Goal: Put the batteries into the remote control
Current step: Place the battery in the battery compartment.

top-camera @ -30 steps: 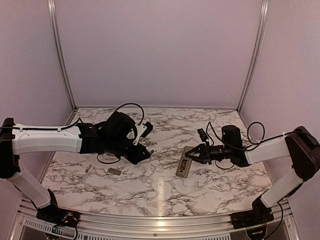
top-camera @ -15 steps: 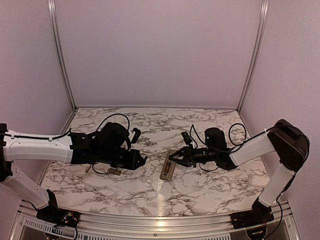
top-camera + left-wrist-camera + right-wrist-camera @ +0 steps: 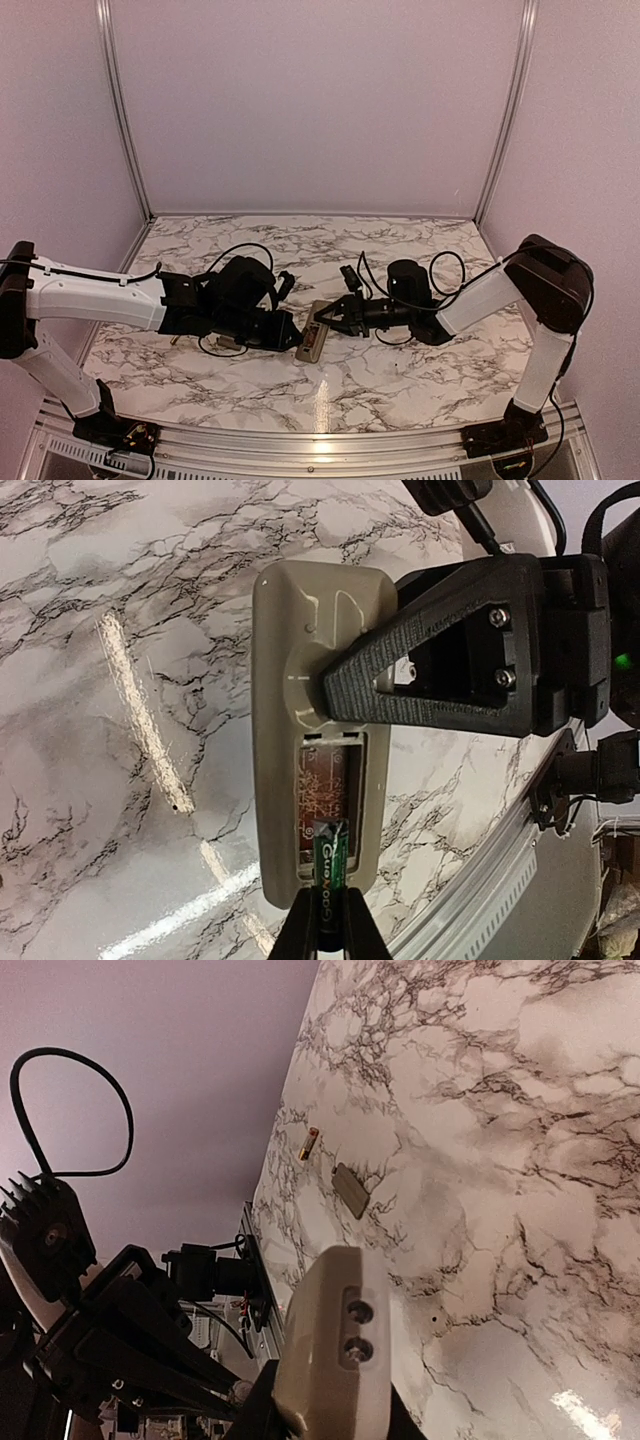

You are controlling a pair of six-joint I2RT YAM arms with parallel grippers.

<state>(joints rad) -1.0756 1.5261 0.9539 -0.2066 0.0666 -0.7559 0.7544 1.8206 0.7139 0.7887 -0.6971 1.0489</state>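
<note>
The remote control (image 3: 290, 680) lies back up, grey-beige, with its battery compartment (image 3: 335, 790) open and a brown circuit board showing inside. My left gripper (image 3: 327, 898) is shut on a battery (image 3: 331, 865) with a green and black label. The battery's front end sits over the near end of the compartment. My right gripper (image 3: 330, 1412) is shut on the remote's other end (image 3: 335, 1360). Its black fingers (image 3: 440, 665) clamp that end in the left wrist view. In the top view both grippers (image 3: 290, 335) (image 3: 335, 318) meet at the remote (image 3: 313, 341) at mid table.
A second battery (image 3: 310, 1143) and a flat grey-beige cover piece (image 3: 350, 1190) lie on the marble table to the left, partly under my left arm. The table's metal front rail (image 3: 500, 880) runs well clear of the remote's near end.
My right gripper has carried the remote leftward to mid table. My left gripper has moved right with the battery and now meets the remote's open compartment.
</note>
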